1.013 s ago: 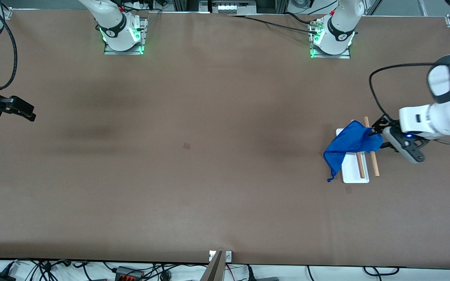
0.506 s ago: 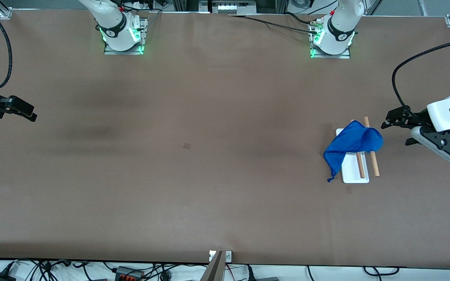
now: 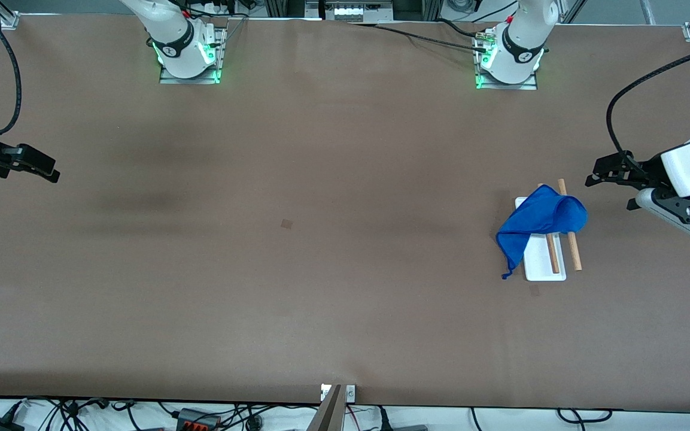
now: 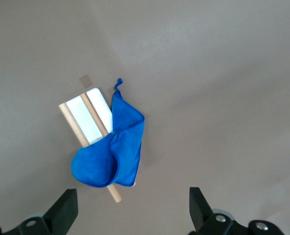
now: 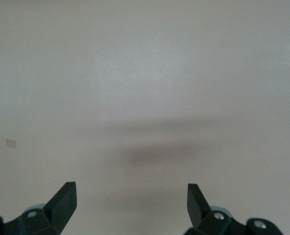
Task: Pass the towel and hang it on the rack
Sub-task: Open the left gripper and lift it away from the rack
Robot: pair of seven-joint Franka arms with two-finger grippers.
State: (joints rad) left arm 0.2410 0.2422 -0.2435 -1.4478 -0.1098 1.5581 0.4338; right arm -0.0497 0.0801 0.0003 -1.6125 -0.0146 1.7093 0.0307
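The towel (image 3: pixel 539 222), bright blue and fuzzy with a small corner loop, drapes over the rack (image 3: pixel 547 263) at the left arm's end of the tabletop (image 3: pixel 321 269), one end trailing onto the white base. No readable writing. The left hand (image 3: pixel 611 179) hangs beside the rack, spread, holding nothing. The right hand (image 3: pixel 36 169) waits spread, well apart.

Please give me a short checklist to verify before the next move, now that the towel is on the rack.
1. Towel draped over both rods of the rack: ok.
2. Towel hangs evenly: not ok, bunched, one corner trails down beside the base.
3. Left gripper open, holding nothing, apart from the towel: ok.
4. Right gripper open, empty, waiting at its end of the table: ok.
5. Rack upright: ok.
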